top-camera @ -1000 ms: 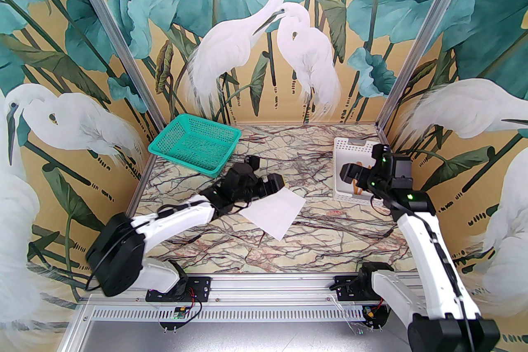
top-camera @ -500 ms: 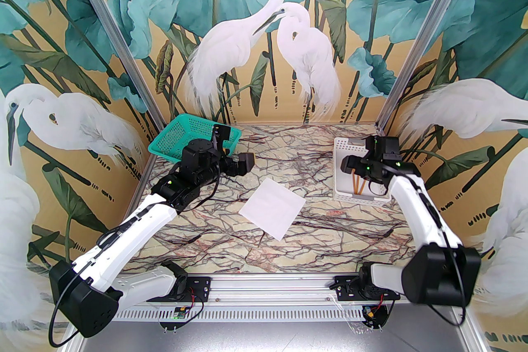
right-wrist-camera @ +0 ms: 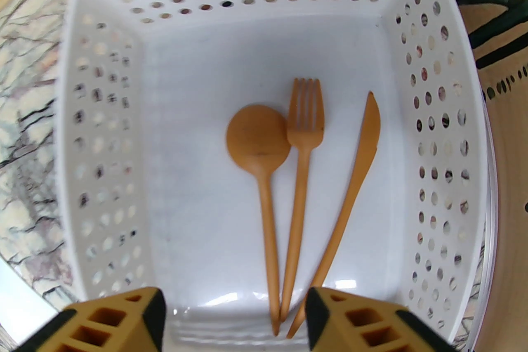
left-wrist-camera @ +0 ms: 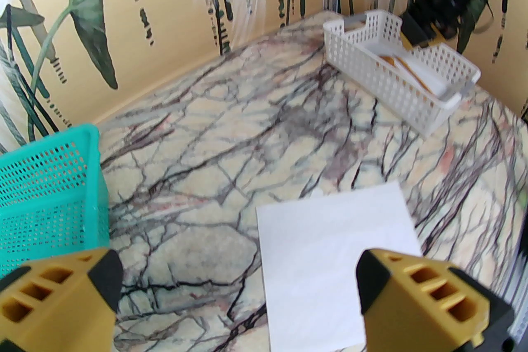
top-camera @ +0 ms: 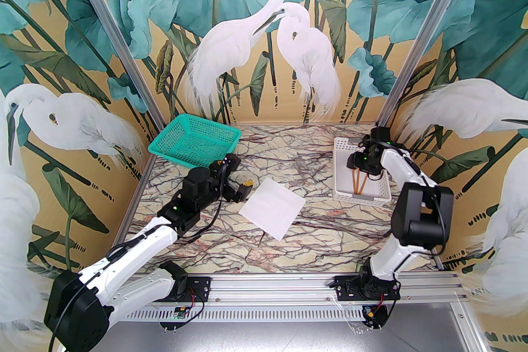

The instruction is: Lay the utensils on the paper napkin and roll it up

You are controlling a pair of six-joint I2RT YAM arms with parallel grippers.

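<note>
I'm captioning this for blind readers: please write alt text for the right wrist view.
An orange-brown spoon, fork and knife lie side by side in a white perforated basket, handles toward the camera. The right gripper is at the bottom edge, its yellow fingers parted, holding nothing.

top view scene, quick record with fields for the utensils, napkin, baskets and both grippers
utensils: spoon, fork and knife, side by side in the white basket
napkin: flat on the table, nothing on it
green basket: far left of the table
left gripper: open, at the napkin's left side
right gripper: open, above the utensil handle ends
</note>
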